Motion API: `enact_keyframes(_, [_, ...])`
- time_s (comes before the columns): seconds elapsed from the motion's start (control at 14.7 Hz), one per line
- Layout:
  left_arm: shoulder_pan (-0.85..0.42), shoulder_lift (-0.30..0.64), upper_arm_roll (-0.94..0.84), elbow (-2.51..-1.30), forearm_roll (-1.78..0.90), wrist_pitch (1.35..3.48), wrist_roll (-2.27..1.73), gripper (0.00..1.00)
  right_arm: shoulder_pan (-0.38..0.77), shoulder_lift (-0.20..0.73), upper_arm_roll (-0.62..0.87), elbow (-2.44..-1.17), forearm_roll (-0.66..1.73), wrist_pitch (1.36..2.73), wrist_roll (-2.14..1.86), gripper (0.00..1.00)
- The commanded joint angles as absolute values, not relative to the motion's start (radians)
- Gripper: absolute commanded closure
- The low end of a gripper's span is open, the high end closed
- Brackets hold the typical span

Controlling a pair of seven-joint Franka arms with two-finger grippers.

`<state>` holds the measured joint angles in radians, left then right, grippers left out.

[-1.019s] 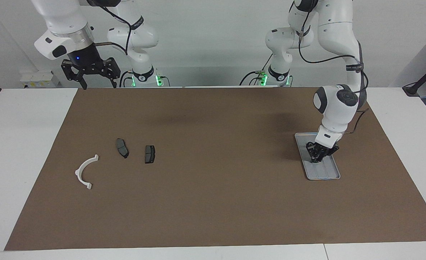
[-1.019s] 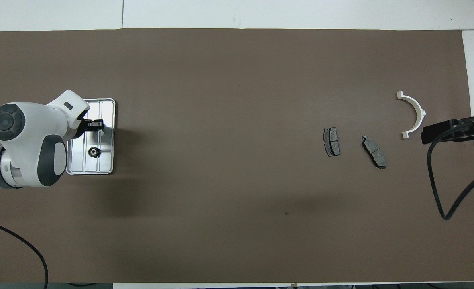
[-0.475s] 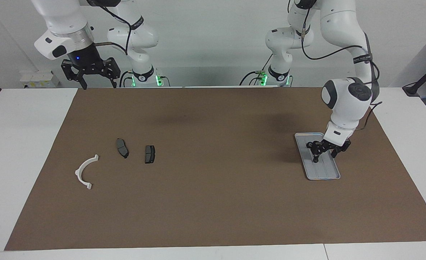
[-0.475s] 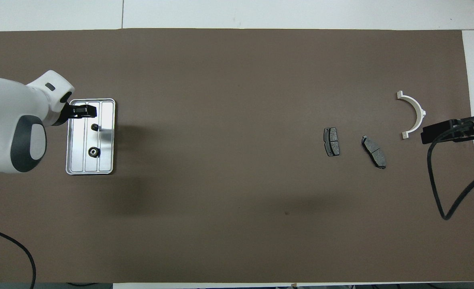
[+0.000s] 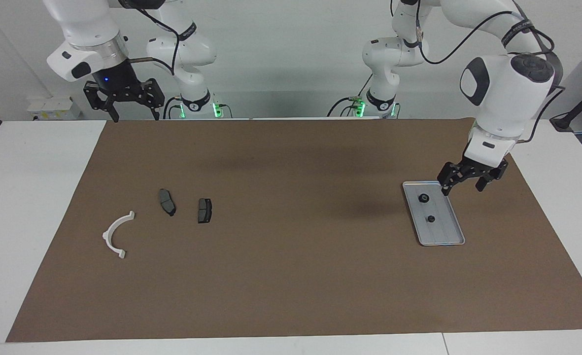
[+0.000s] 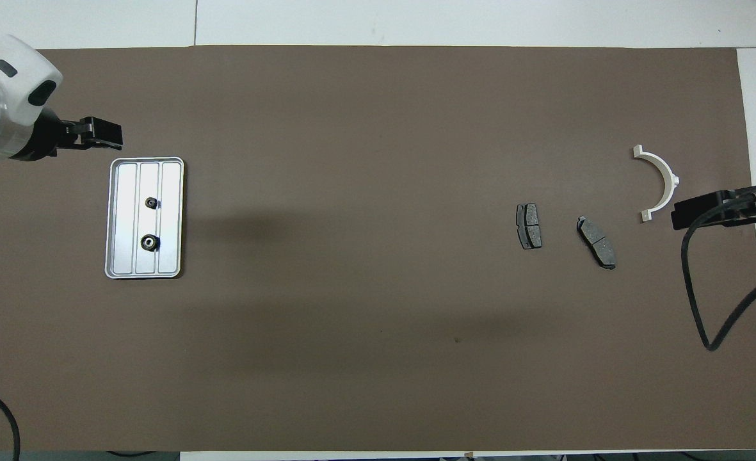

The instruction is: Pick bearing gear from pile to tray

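Note:
The silver tray (image 5: 444,235) (image 6: 169,259) lies on the brown mat toward the left arm's end of the table. Two small black bearing gears lie in it, one (image 5: 423,198) (image 6: 150,242) nearer to the robots than the other (image 5: 431,219) (image 6: 151,203). My left gripper (image 5: 462,189) (image 6: 104,131) hangs open and empty in the air close beside the tray, touching nothing. The pile lies toward the right arm's end: a white curved arc (image 5: 115,233) (image 6: 664,181) and two dark brake pads (image 5: 166,201) (image 5: 204,210). My right gripper (image 5: 135,117) (image 6: 698,211) waits open, raised over the mat's edge by its base.
The brown mat (image 5: 291,276) covers most of the white table. The right arm's black cable (image 6: 704,307) loops over the mat near the pile. Between the brake pads (image 6: 529,225) (image 6: 596,241) and the tray lies a broad stretch of bare mat.
My left gripper opened over the tray, left the second small gear lying in it, then rose and drew back off the tray. The right arm has not moved.

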<state>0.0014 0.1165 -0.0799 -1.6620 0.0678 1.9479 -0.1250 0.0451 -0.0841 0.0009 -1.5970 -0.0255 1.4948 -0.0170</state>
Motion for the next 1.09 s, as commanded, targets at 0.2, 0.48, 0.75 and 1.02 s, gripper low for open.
enact_keyframes(0.2, [-0.008, -0.093, -0.074, -1.741, 0.051, 1.789, -0.135, 0.0, 0.037, -0.1, 0.005, -1.608, -0.012, 1.502, -0.035, 0.0])
enact_keyframes(0.48, [0.003, -0.199, -0.074, -1.907, 0.052, 1.848, -0.123, 0.0, 0.037, -0.101, 0.005, -1.608, -0.012, 1.502, -0.035, 0.0])
enact_keyframes(0.75, [0.017, -0.199, -0.058, -1.867, 0.051, 1.847, -0.114, 0.0, 0.037, -0.103, 0.005, -1.608, -0.012, 1.502, -0.034, 0.0])
enact_keyframes(1.02, [0.054, -0.184, -0.057, -1.813, 0.049, 1.856, -0.12, 0.0, 0.037, -0.103, 0.005, -1.608, -0.012, 1.502, -0.034, 0.0])
